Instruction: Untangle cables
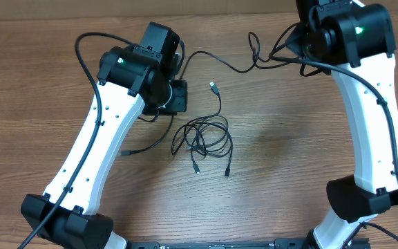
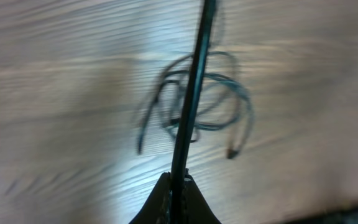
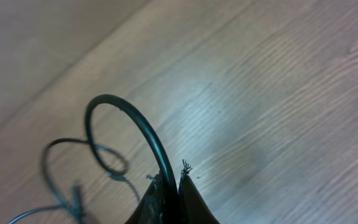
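From overhead, shows the cables (image 1: 202, 138) in loose loops at the middle of the table (image 1: 289, 152), with one cord (image 1: 233, 68) trailing up and rightward. From left wrist, shows left gripper (image 2: 178, 186) pinched tight on that cord (image 2: 194, 93), with blurred loops beyond. From right wrist, shows right gripper (image 3: 178, 186) clamped on the curving cord (image 3: 129, 118).

**Both hands pinched shut, arms reaching away from their bases**

The left arm (image 1: 106, 142) slants up from its base toward the middle. Its left hand (image 2: 178, 182) has its fingers pressed together on a thin cable (image 2: 194, 81). The right arm (image 1: 372, 111) rises steeply, and the right hand (image 3: 178, 182) is clamped the same way.
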Tool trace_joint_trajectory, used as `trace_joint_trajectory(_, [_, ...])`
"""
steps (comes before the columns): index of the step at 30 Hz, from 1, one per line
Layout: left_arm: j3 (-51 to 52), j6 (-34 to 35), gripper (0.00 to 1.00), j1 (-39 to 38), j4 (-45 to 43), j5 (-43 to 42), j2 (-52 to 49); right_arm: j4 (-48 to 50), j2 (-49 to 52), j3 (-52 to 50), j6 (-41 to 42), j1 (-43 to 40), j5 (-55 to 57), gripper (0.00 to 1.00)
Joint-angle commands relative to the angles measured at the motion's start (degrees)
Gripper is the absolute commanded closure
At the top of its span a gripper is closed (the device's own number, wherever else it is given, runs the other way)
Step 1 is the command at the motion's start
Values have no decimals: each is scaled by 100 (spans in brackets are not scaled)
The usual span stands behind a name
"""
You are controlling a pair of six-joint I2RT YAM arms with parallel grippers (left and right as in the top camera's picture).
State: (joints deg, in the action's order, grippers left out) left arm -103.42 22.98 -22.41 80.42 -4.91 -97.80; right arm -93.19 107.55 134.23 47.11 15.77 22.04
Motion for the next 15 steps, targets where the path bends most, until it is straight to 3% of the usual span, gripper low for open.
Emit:
trace_joint_trajectory(1, [9,942,96,15,149,1023,-35,48,0,-249,-31,-186,282,95])
trace_joint_trajectory(8, [9,1309,96,184,258,1169,-35,55,0,-636,-197,-590,105,84])
trace_joint_trajectory(12, [9,1309,96,240,249,1172,-35,120,0,-638,-1012,-730,-765,96])
trace_joint_trajectory(15, [9,1309,96,249,249,1128,-35,153,0,-638,-1314,-780,-1189,96])
